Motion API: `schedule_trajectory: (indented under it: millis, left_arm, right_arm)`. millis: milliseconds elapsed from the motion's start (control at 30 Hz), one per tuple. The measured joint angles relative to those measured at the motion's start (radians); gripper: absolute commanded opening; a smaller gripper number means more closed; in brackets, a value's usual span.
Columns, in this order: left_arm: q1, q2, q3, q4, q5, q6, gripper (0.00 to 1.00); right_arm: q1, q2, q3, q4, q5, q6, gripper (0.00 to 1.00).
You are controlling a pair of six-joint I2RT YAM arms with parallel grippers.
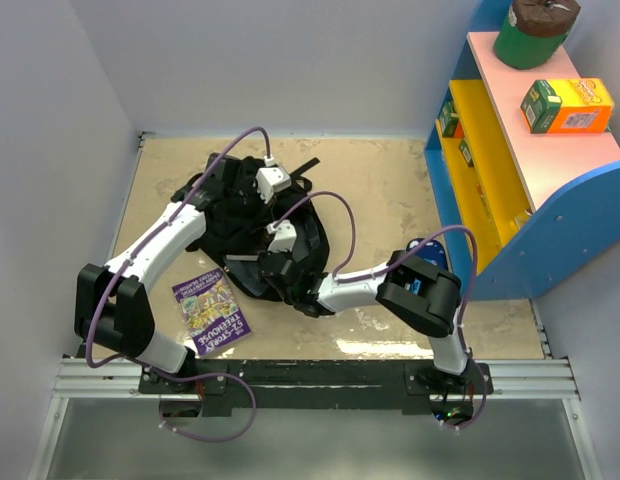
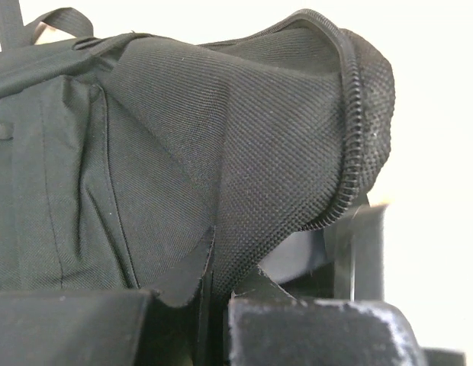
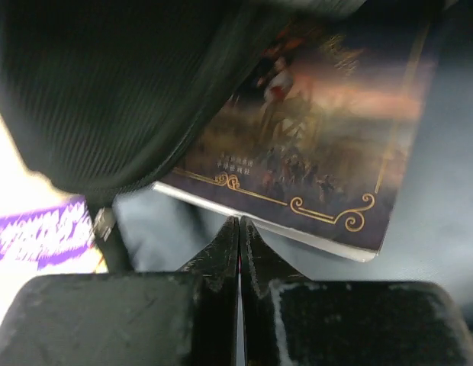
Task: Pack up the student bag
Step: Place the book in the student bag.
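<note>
The student bag (image 1: pixel 240 225) is a black backpack lying in the middle of the table. My left gripper (image 1: pixel 278 192) is at its far side, shut on the edge of the bag's fabric flap (image 2: pixel 244 152), which it holds raised beside the zipper (image 2: pixel 351 114). My right gripper (image 1: pixel 268 258) is at the bag's near opening, shut with nothing between its fingers (image 3: pixel 239 225). Just ahead of them a dark book with gold ornament (image 3: pixel 313 152) lies on the grey inner lining (image 3: pixel 168 229), under the black flap (image 3: pixel 107 91). A purple book (image 1: pixel 212 312) lies on the table to the bag's near left.
A blue and yellow shelf (image 1: pixel 550 190) stands along the right, with a green roll (image 1: pixel 530 30) and an orange-green box (image 1: pixel 565 105) on top. A blue item (image 1: pixel 420 245) lies partly hidden behind my right arm's elbow. White walls enclose the table on the left and at the back.
</note>
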Motion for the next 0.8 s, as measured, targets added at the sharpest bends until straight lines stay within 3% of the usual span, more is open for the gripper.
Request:
schedule_trajectory:
  millis: [167,333,367,467,500,667,700,800]
  left_arm:
    - [0.000,0.000,0.000,-0.021,0.008,0.023,0.00]
    - [0.005,0.000,0.000,-0.021,0.010,0.031,0.00]
    - [0.007,0.000,0.000,-0.019,0.009,0.032,0.00]
    - [0.011,0.009,0.006,-0.015,0.008,0.031,0.00]
    - [0.015,0.017,0.013,-0.014,0.008,0.030,0.00]
    - [0.038,0.056,0.043,-0.013,0.012,0.012,0.00]
    - [0.040,0.059,0.045,-0.013,0.013,0.010,0.00]
    - [0.046,0.060,0.048,-0.013,0.014,-0.002,0.00]
  right_arm:
    - [-0.010,0.053,0.058,0.037,0.166,-0.052,0.00]
    - [-0.041,0.079,0.085,0.058,0.205,-0.087,0.02]
    - [-0.043,0.077,0.085,0.062,0.201,-0.092,0.12]
    - [-0.043,0.053,0.064,0.059,0.156,-0.090,0.22]
    - [-0.043,0.028,0.045,0.054,0.134,-0.089,0.31]
    - [-0.003,-0.188,-0.091,0.028,0.043,-0.101,0.54]
    - [0.024,-0.227,-0.100,0.024,0.014,-0.105,0.64]
    - [0.075,-0.306,-0.127,0.024,-0.096,-0.106,0.69]
